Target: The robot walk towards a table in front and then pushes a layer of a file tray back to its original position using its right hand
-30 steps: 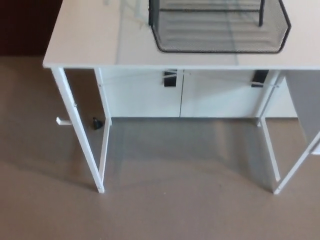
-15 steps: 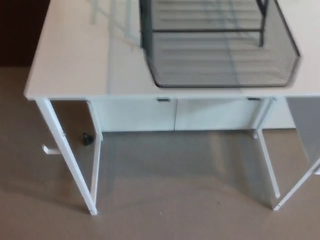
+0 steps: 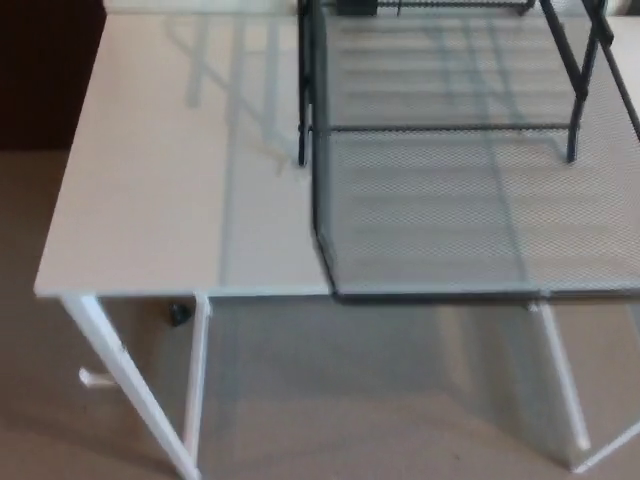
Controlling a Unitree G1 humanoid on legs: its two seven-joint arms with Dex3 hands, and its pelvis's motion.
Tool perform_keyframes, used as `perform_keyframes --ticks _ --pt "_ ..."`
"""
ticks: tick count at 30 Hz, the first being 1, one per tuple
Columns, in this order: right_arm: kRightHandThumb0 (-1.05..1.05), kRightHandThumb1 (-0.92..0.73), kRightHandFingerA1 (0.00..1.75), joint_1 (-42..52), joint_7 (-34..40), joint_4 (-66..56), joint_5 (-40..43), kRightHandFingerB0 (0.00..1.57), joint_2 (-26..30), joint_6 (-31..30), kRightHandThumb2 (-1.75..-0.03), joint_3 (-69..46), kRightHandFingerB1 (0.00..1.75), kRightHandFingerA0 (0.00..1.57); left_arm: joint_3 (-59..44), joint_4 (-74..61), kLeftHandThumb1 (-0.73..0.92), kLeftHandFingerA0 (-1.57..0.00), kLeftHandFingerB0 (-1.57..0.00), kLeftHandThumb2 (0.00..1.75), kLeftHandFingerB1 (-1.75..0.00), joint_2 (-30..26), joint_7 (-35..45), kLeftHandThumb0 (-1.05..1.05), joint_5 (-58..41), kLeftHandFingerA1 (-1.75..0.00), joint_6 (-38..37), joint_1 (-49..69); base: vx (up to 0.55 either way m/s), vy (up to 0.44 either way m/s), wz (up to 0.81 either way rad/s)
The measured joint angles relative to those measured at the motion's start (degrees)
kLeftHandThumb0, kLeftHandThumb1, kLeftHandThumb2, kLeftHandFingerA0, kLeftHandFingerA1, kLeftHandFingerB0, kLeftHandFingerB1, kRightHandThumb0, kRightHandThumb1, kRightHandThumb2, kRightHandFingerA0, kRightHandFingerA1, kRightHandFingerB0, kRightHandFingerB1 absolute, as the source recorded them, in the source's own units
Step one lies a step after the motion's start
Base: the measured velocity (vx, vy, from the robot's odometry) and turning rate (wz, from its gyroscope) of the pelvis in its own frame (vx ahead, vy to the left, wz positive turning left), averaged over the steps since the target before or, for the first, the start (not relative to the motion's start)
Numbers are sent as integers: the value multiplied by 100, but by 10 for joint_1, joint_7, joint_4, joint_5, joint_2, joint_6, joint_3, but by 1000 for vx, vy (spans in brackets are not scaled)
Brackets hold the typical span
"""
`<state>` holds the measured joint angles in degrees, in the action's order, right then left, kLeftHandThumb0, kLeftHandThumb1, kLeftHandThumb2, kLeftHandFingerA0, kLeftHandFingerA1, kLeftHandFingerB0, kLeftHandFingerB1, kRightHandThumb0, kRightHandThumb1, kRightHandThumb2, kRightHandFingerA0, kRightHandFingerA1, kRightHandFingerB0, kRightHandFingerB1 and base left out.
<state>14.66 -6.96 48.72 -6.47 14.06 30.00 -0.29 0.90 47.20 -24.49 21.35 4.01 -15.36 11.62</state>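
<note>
I am looking down at the table [image 3: 150,200], where the file tray's pulled-out mesh layer [image 3: 470,210] is lying at the front edge, even overhanging it slightly, so it needs pushing back. Neither of my hands is showing, so I cannot tell their state.

Black mesh file tray [image 3: 470,200] on white table [image 3: 160,200], bottom layer [image 3: 480,250] jutting past edge.

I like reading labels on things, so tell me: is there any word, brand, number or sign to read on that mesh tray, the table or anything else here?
None can be read.
Mesh file tray: no label or brand shows.
White table: bare top, no writing.
Small dark object on the floor: too small and blurred to tell.
</note>
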Motion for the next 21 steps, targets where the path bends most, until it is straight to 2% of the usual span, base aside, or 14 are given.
perform_keyframes --ticks 4,5,8,9,10,11,12,13,16,21 --pt "-7 -66 64 -14 -2 -5 0 13 5 -5 -101 0 50 37 -1 -3 48 -61 -44 75 -47 1 0 -49 -1 -53 -3 -8 207 -125 0" --pt "-6 -66 64 -16 -2 -5 0 14 5 -6 -101 0 50 37 -1 -2 56 -67 -48 57 -37 1 0 -42 0 -43 -3 -8 143 -40 -7" --pt "-8 -66 62 -21 -2 -7 -1 13 6 -10 -101 1 49 35 -1 2 57 -66 -47 57 -37 1 1 -43 0 -43 -4 -13 136 -24 -8" --pt "-8 -67 62 -24 -2 -7 -1 12 6 -12 -101 2 49 35 -1 4 48 -61 -45 75 -47 1 1 -49 0 -53 -4 -17 129 -4 -10" --pt "-7 -67 61 -25 -3 -7 -1 11 7 -13 -101 2 48 34 -1 5 56 -68 -51 57 -37 1 1 -44 0 -43 -4 -19 84 159 -9" --pt "-7 -67 61 -22 -3 -8 -1 11 7 -14 -101 2 48 34 -2 4 56 -68 -51 57 -37 1 1 -44 -1 -43 -4 -18 113 216 -11" --pt "-8 -66 62 -18 -4 -9 -1 12 7 -15 -101 3 49 34 -1 4 48 -60 -45 76 -48 1 2 -51 -1 -53 -5 -16 45 257 1" --pt "-9 -66 64 -13 -4 -13 0 12 7 -16 -101 3 49 36 0 5 57 -66 -50 57 -37 4 2 -45 0 -42 -5 -14 17 464 -32" --pt "-9 -66 63 -2 -8 -14 -1 12 5 -17 -101 6 49 35 -1 8 57 -67 -50 58 -37 -5 2 -43 0 -42 -7 -11 12 275 2" --pt "-8 -67 63 5 -9 -14 -1 13 4 -18 -101 10 49 36 1 11 58 -67 -50 58 -37 -5 5 -44 0 -42 -8 0 17 11 9"
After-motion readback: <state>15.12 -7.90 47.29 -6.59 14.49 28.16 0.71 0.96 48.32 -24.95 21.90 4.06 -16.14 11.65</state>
